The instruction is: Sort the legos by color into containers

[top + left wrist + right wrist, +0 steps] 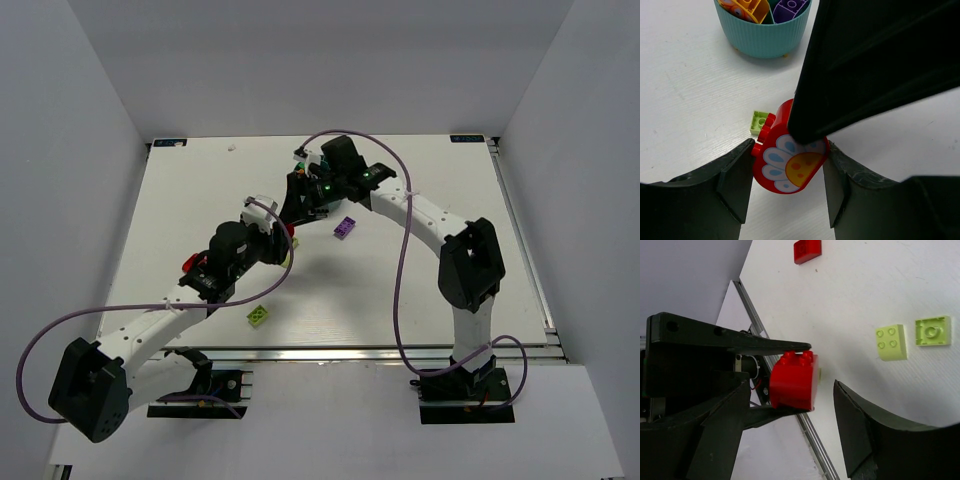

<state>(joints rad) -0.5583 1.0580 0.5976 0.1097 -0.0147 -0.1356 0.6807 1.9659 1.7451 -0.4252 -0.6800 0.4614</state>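
A red lego with a rounded face and a daisy print hangs above the table, clamped between the two fingers of my left gripper. In the right wrist view the same red lego sits between those black fingers, and my right gripper stands open around it, its right finger well clear. The teal bowl of containers lies beyond, with orange and purple legos inside. A lime lego rests on the table behind the red one. From above, both grippers meet at mid-table.
A purple lego lies right of the grippers and a lime one near the front. Another red piece and two pale green legos lie on the white table. The table's metal rail runs close by.
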